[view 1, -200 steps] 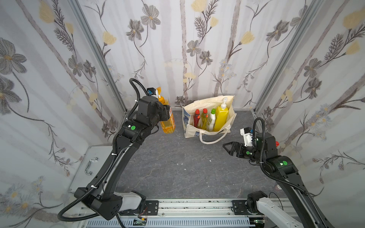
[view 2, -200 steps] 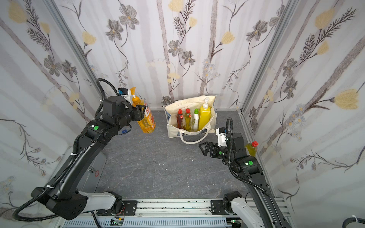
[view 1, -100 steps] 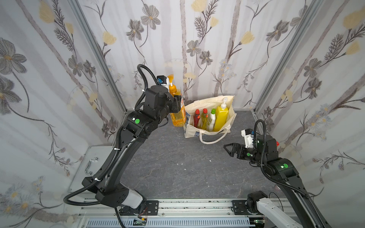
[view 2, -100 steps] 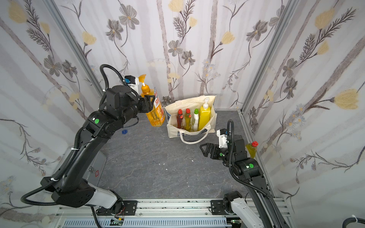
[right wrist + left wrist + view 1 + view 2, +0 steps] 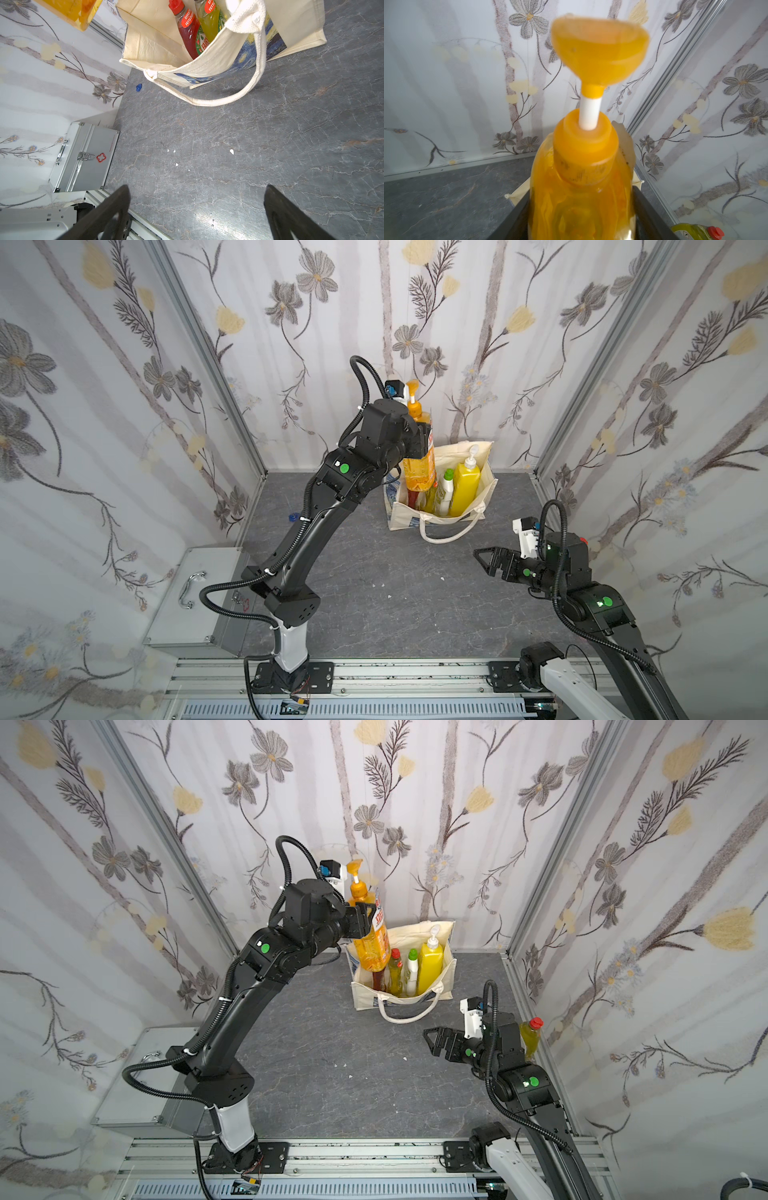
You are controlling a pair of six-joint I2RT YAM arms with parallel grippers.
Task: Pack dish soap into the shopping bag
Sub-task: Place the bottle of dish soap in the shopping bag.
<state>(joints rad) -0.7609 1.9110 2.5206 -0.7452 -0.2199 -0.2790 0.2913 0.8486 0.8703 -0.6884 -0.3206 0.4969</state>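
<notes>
The left tool (image 5: 365, 918) is clamped across the upper body of the orange pump bottle (image 5: 372, 946), its dark jaws flanking the shoulder in the left wrist view. It holds the bottle in the air above the 9 o'clock end of the shopping bag (image 5: 365, 998), the base dipping just below the rim line as seen in both top views and the pump leaning toward 11 o'clock. The bottle is clear amber plastic with a ribbed collar, a white stem and a blurred, saucer-like pump head. The bag stands at 12 o'clock on the tabletop (image 5: 332, 1052), boxy cream canvas with a blue swirled print and a rope-like handle drooping forward. Inside it stand in a row a red bottle (image 5: 190, 35), a yellow-green bottle (image 5: 209, 27), a white green-capped bottle (image 5: 412, 969) and a yellow pump bottle (image 5: 430, 965); their lower halves are hidden by the canvas. The right tool (image 5: 196, 187) hovers low near 4 o'clock, jaws wide apart and empty. Behind that arm, at 3 o'clock by the wall, stands another yellow-green red-capped bottle (image 5: 530, 1036), partly hidden. A smooth metal case (image 5: 199, 585) sits at 8 o'clock.
</notes>
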